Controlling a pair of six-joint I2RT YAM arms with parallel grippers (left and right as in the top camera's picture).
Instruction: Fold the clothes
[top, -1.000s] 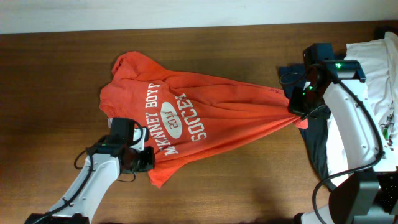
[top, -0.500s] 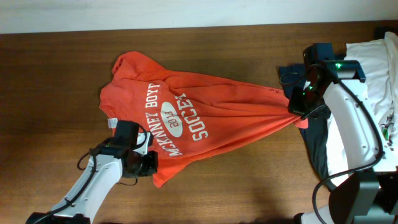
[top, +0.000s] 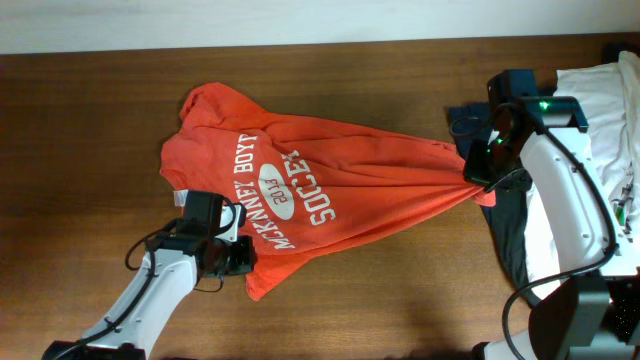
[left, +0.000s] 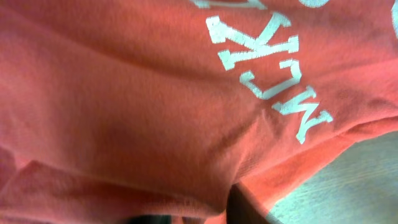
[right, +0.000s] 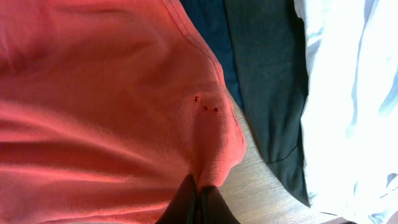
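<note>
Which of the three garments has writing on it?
The orange-red T-shirt stretched across the middle: it carries white lettering, while the white garment and dark navy garment at the right edge show none.

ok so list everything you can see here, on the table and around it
T-shirt: one, orange-red with white lettering, across the middle of the table, drawn into a bunch at its right end
dark garment: one, navy, right side of the table, beside the T-shirt's bunched end
white garment: one, white, far right, next to the dark garment
table: one, brown wood, under all the clothes
left arm: one, white and black, lower left
left fingers: dark, at the T-shirt's lower edge; grip unclear
right arm: one, white and black, right side
right fingers: dark, closed on the T-shirt's bunched right end
</note>
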